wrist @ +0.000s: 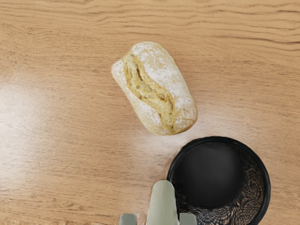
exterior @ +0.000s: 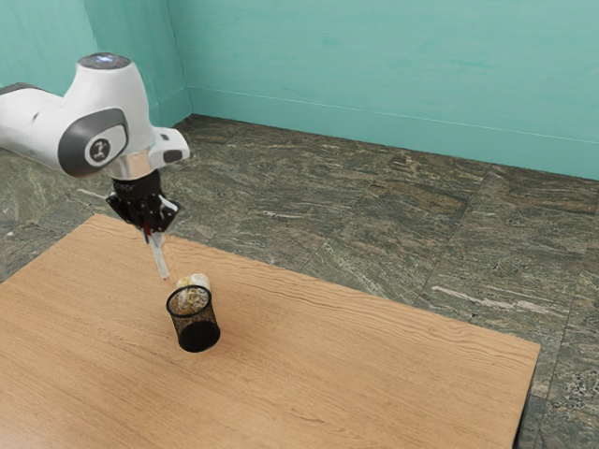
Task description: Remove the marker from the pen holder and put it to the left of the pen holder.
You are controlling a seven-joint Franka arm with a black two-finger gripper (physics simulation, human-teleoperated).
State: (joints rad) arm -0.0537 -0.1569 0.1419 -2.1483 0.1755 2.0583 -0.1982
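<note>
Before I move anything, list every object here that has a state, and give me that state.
Round black mesh pen holder: upright, nothing seen inside.
Slim pale grey marker: out of the holder, hanging aslant in the air.
Black two-finger gripper: shut on the marker.
Oblong, flour-dusted bread loaf: lying whole beside the holder, crust split along its top.

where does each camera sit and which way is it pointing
Exterior view: sits at the arm's side and looks down across the table to the stone floor and teal wall; the arm comes in from the exterior view's left, its gripper holding the marker.
Wrist view: sits on the arm's hand and looks down at the tabletop; grey fingertips show at its lower edge, either side of the marker.
Shared: table, marker, pen holder and bread roll.
</note>
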